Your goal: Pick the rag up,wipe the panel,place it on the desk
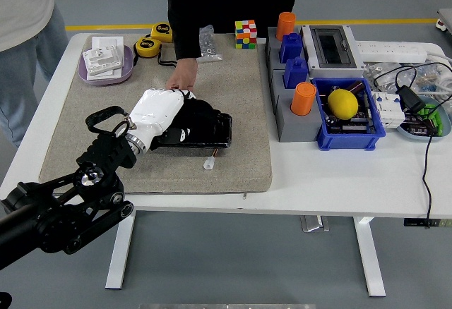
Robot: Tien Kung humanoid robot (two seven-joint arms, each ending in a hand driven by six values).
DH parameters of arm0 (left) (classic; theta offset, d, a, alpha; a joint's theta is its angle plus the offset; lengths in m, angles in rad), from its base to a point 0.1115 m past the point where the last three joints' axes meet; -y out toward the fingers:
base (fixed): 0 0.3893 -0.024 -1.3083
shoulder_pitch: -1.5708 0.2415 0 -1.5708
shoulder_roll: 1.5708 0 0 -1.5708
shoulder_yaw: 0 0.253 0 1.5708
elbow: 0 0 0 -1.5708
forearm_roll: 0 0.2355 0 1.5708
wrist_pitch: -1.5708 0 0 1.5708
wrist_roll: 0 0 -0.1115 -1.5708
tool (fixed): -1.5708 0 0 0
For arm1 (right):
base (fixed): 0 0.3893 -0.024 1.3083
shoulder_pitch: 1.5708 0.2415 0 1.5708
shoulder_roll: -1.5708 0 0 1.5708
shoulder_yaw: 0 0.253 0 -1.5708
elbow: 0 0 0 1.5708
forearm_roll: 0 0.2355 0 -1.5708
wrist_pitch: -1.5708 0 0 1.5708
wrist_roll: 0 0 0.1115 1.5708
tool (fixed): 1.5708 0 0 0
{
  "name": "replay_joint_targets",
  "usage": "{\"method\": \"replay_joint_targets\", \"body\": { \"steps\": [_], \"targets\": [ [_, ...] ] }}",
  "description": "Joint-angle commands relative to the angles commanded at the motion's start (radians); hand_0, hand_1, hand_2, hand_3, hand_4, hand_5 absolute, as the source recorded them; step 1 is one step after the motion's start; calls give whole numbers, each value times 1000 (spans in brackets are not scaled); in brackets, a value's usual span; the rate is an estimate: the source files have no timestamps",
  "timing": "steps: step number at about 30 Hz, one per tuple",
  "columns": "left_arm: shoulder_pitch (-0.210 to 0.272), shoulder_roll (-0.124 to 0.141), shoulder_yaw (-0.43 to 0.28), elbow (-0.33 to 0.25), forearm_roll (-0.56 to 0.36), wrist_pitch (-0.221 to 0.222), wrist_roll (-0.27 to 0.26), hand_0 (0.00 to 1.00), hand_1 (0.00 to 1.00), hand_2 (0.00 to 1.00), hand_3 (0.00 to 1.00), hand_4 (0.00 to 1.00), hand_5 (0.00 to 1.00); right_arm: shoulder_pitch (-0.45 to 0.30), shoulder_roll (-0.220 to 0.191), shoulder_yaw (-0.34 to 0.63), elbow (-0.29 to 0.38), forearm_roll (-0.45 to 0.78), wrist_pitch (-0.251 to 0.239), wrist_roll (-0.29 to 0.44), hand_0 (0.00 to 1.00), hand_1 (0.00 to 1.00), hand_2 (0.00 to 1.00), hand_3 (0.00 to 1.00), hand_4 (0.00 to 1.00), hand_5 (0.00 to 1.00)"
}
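Observation:
A black panel (215, 134) lies on the tan mat (240, 76) in the head view. My left hand (189, 123), with its white back, rests on the panel's middle. Its fingers are curled on a dark bunched rag (200, 113) that it presses against the panel's top. A person at the far side holds the panel's far edge with one hand (182, 80), just behind my hand. A small white connector (209, 163) on a wire lies in front of the panel. My right arm is out of sight.
A purple plate (126, 61) with white boxes and two yellow tape measures (148, 45) sit at the back left. A colour cube (245, 33) stands at the mat's far edge. Right of the mat are orange cups (303, 98), a blue bin (353, 134) with a lemon, and cables. A second person (25, 34) stands at the left.

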Motion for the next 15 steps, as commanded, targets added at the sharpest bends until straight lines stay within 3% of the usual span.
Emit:
{"method": "replay_joint_targets", "body": {
  "steps": [15],
  "targets": [
    [-51,-49,86,-17,-18,-1,6,229,127,416,262,85,2,13,-6,-2,-3,-4,8,-2,690,471,648,616,998,690]
  ]
}}
